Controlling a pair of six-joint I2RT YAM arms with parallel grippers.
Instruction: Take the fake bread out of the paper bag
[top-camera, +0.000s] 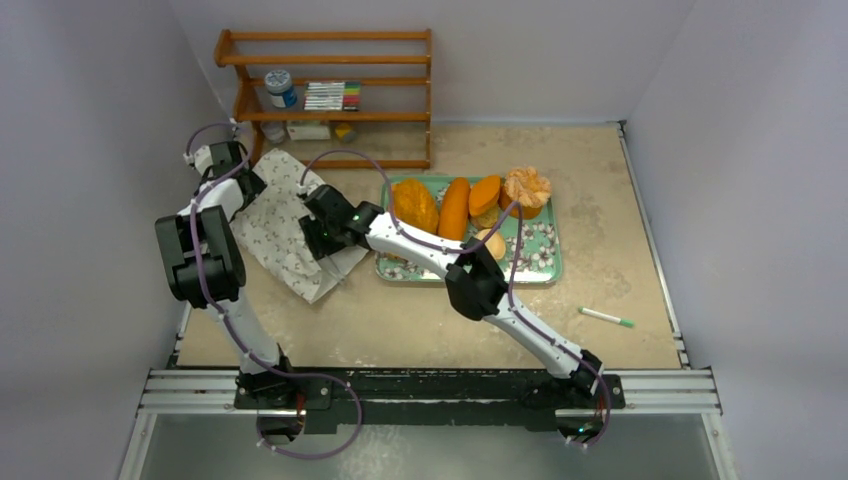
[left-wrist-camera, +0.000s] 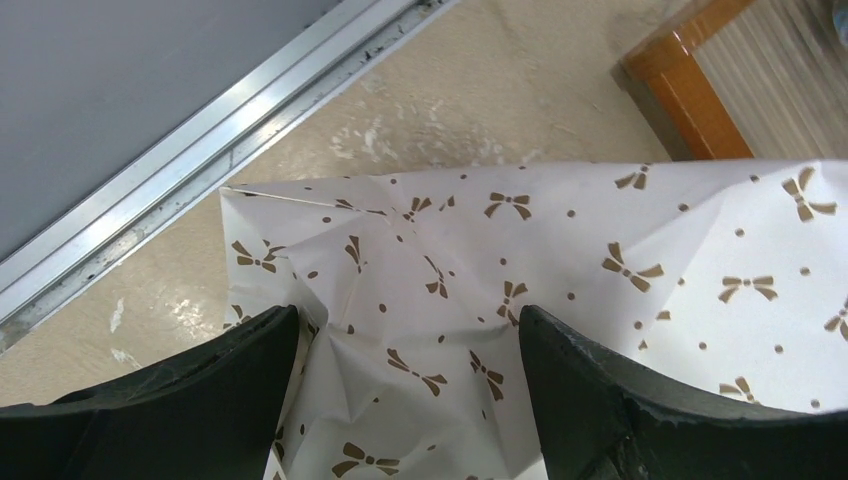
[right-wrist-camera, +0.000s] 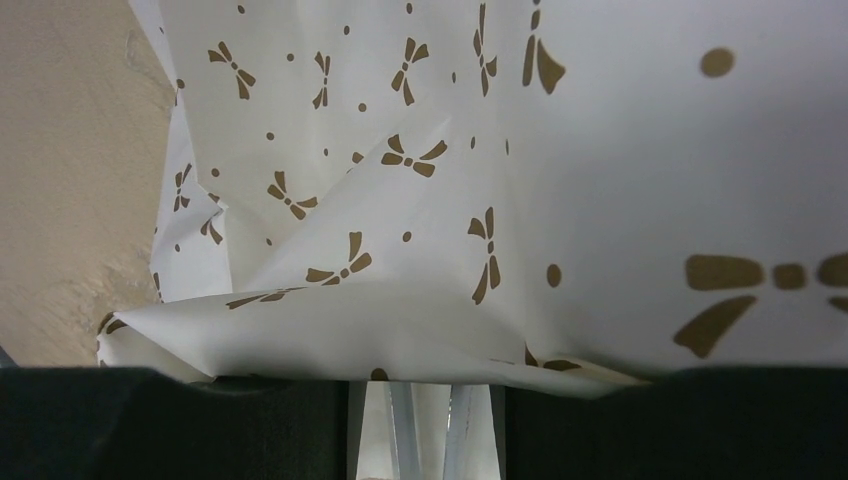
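One creased white paper bag (top-camera: 280, 238), brown bows; left claw (left-wrist-camera: 408, 330) spread; right claw (right-wrist-camera: 425, 425) unclear.

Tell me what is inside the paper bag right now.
Nothing inside shows: the paper bag lies crumpled, only its printed outside visible, its interior covered. Several breads sit on the green tray.

A sandy tan desk (top-camera: 400, 320) fills the middle of the top view. Plain pale grey walls (top-camera: 520, 50) stand at its left, back and right. At the upper left, by the back wall, is a brown wooden shelf (top-camera: 325, 60) with a jar (top-camera: 281, 88) on it. A silver metal rail (top-camera: 670, 385) runs along the bottom. The light is soft and even.
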